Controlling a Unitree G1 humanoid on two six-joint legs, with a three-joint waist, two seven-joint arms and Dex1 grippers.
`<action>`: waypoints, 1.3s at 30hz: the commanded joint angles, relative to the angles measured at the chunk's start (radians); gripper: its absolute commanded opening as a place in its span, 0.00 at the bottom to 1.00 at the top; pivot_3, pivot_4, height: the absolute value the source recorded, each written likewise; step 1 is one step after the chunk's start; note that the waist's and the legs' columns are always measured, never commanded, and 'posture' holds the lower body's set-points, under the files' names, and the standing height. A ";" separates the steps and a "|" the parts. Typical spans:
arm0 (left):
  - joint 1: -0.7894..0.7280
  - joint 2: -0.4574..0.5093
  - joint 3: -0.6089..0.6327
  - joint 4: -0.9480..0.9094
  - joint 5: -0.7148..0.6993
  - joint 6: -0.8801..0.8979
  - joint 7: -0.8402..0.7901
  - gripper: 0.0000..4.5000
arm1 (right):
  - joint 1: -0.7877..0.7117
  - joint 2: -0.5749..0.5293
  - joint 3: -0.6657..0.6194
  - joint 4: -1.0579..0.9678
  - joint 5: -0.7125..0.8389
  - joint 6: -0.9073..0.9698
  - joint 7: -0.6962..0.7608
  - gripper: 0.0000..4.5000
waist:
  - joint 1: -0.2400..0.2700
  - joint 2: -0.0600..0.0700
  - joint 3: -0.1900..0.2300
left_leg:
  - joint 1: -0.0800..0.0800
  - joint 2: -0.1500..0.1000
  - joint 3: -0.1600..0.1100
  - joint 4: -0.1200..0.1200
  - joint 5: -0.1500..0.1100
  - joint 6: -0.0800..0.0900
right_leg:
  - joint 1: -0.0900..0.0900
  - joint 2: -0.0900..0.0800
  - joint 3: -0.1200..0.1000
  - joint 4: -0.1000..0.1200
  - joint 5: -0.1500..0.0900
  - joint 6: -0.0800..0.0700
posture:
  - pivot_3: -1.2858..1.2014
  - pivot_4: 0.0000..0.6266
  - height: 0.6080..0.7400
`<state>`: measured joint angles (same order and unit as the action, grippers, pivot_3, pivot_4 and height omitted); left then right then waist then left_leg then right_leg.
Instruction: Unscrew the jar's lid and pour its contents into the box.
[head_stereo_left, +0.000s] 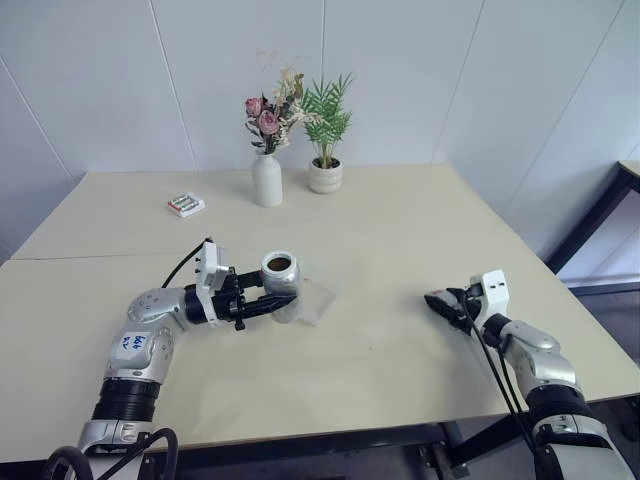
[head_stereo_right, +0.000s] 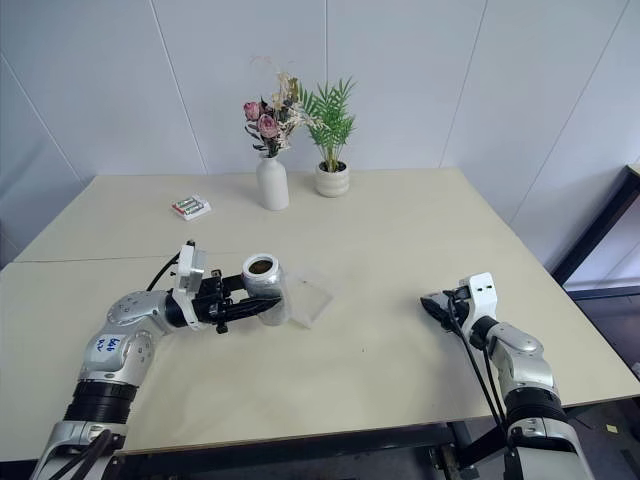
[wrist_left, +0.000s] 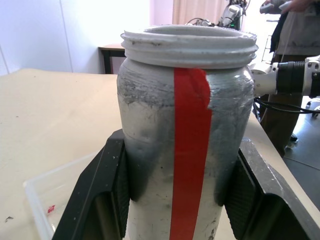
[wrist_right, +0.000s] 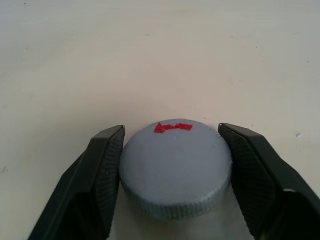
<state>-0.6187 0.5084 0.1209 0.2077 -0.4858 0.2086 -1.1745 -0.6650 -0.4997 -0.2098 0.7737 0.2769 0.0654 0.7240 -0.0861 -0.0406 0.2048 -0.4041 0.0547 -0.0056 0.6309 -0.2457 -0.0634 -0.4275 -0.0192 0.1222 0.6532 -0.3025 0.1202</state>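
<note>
My left gripper (head_stereo_left: 277, 299) is shut on the silvery-grey jar (wrist_left: 185, 125) with a red stripe and holds it upright just above the table. The jar's mouth is uncovered, and dark contents (head_stereo_left: 279, 265) show inside. The clear shallow box (head_stereo_left: 318, 298) lies on the table right beside the jar, on its right. At the table's right side my right gripper (wrist_right: 171, 129) is low and closed on the grey lid. The grey lid (wrist_right: 175, 165) with a small red mark lies flat on the table between its fingers, with both fingers touching its sides.
A white vase of flowers (head_stereo_left: 267, 180) and a small potted plant (head_stereo_left: 325, 176) stand at the back centre. A green-and-white packet (head_stereo_left: 186, 205) lies at the back left. A person (wrist_left: 295, 30) stands beyond the table's right edge.
</note>
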 joint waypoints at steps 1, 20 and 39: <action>-0.011 0.011 0.024 -0.039 -0.028 0.004 0.012 0.45 | -0.020 -0.016 -0.031 -0.006 0.015 -0.024 0.006 0.99 | 0.001 0.000 0.000 | 0.000 0.000 0.000 0.000 0.000 0.000 | 0.000 0.000 0.000 0.000 0.000 0.000 | 0.52 0.24 1.00; -0.227 0.067 0.013 0.221 0.081 -0.068 0.053 0.45 | -0.056 -0.173 0.117 -0.542 0.101 0.249 0.368 0.99 | 0.001 0.002 0.001 | 0.000 -0.001 0.000 0.001 0.000 0.000 | 0.000 0.000 0.001 0.000 0.001 0.001 | 0.52 0.24 1.00; -0.538 0.042 -0.092 0.795 0.391 -0.495 0.180 0.45 | 0.003 -0.203 0.048 -0.856 0.252 0.324 0.430 0.99 | 0.023 0.002 0.001 | -0.003 -0.001 0.000 -0.001 0.000 0.000 | -0.001 0.000 0.000 -0.005 0.000 0.002 | 0.52 0.24 1.00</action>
<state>-1.1199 0.5440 0.0189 1.0023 -0.0997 -0.2550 -0.9995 -0.6689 -0.6795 -0.1200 -0.0389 0.4954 0.4005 1.1400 -0.0628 -0.0386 0.2061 -0.4070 0.0540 -0.0052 0.6295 -0.2456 -0.0636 -0.4284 -0.0194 0.1220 0.6477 -0.3020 0.1218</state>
